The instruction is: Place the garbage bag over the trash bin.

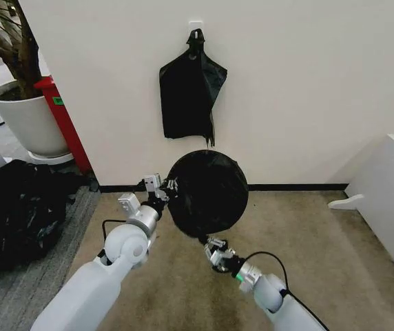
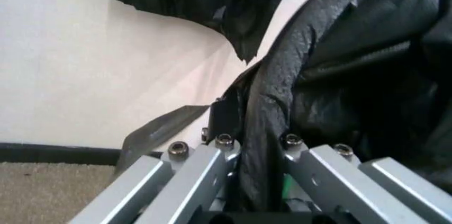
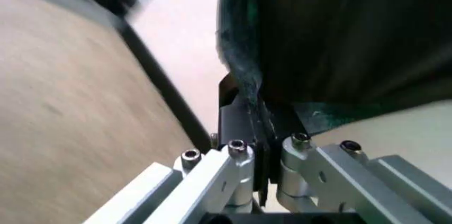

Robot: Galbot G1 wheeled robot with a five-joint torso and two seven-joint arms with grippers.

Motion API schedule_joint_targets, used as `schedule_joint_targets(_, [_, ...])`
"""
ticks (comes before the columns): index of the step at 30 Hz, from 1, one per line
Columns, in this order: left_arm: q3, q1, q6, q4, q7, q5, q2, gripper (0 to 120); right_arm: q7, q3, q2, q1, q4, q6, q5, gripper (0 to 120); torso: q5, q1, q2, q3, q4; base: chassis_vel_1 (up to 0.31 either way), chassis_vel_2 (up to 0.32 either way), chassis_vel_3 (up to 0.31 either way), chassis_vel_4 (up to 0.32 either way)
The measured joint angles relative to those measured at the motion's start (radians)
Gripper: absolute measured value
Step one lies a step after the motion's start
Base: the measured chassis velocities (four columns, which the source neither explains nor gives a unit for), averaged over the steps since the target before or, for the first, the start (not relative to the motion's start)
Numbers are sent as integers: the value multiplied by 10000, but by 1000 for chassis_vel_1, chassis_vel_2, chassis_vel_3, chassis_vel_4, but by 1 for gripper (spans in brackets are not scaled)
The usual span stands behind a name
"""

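The garbage bag [image 1: 207,193] is stretched into a dark round disc in the middle of the scene, just in front of the white wall [image 1: 307,83], and both hands are on it. The left hand [image 1: 164,187] is up at the bag's left edge, and the left wrist view shows its fingers [image 2: 211,166] pinched tight on a crumpled fold of glossy black film running between them. The right hand [image 1: 212,243] sits at the near, lower edge of the disc; from its own wrist camera its fingers [image 3: 236,166] are closed on the rim of the film, with dark plastic rising right above the clamp. The bag's film in the right wrist view is dark and opaque, and no trash bin can be seen through it.

On the wall above, a flat black bundle of bags [image 1: 189,96] hangs from a small hook [image 1: 195,33], pinched to a point at the top. Far left stands a large white plant pot [image 1: 28,121] with a tree trunk rising from it, and a big heap of black plastic [image 1: 18,207] lies on the floor at the near left. Beige carpet [image 1: 321,241] covers the floor, with a white panel [image 1: 390,200] at the right.
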Motion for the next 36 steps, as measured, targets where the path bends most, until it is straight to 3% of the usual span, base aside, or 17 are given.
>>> schedule_joint_targets(3, [-4, -22, -78, 157, 150, 136, 90, 1, 502, -141, -449, -102, 272, -564, 986, 7, -2, 0, 0, 0, -3, 0, 0, 0, 0])
schedule_joint_targets(5, [-13, -84, -201, 318, 198, 227, 91, 1, 275, -254, -742, -217, 519, -395, 1970, 15, -1, 0, 0, 0, -2, 0, 0, 0, 0])
schedule_joint_targets(10, [9, -207, -549, 695, 308, 630, 2, 1, -1499, -307, -1323, -475, 931, 1064, 3925, 31, 0, 0, 0, 0, -1, 0, 0, 0, 0])
schedule_joint_targets(13, [70, -248, -844, 1065, 383, 1177, -18, 1, -3422, -92, -1848, -810, 1535, 2191, 5191, 45, -1, 0, 0, 0, -4, 0, 0, 0, 0])
schedule_joint_targets(14, [70, -248, -844, 1065, 383, 1177, -18, 1, -3422, -92, -1848, -810, 1535, 2191, 5191, 45, -1, 0, 0, 0, -4, 0, 0, 0, 0])
schedule_joint_targets(18, [27, 20, -1241, 1213, 465, 2029, 49, 1, -5419, 58, -2178, -925, 2641, 2358, 7344, 61, -1, 0, 0, -1, 0, 0, 0, 0, 0])
schedule_joint_targets(20, [37, 67, -1316, 1249, 489, 2207, 44, 1, -5535, 23, -2211, -938, 3036, 2357, 7837, 61, -1, 0, 0, 0, 2, 0, 0, 0, 0])
schedule_joint_targets(23, [101, 86, -1506, 1394, 545, 2609, -81, 1, -5436, -239, -2174, -905, 3845, 1823, 8881, 49, -3, 0, 0, -1, -2, 0, 0, 0, 0])
schedule_joint_targets(26, [178, 75, -1636, 1510, 621, 2824, -226, 1, -4486, -682, -2010, -814, 4388, 1086, 9356, 37, -2, 0, 0, 0, -2, 0, 0, 0, 0])
schedule_joint_targets(28, [200, 74, -1670, 1522, 658, 2857, -266, 1, -4005, -825, -1948, -767, 4531, 823, 9327, 36, -3, 0, 0, -1, -2, 0, 0, 0, 0])
schedule_joint_targets(34, [510, -74, -2090, 1793, 1047, 3349, -552, 1, 840, -2294, -1512, 59, 5457, -2711, 9072, 7, -3, 0, 0, 0, -2, 0, 0, 0, 0])
schedule_joint_targets(36, [556, -88, -2113, 1812, 1059, 3394, -579, 1, 1225, -2414, -1455, 188, 5511, -3056, 9146, 5, -1, 0, 0, 0, -3, 0, 0, 0, 0])
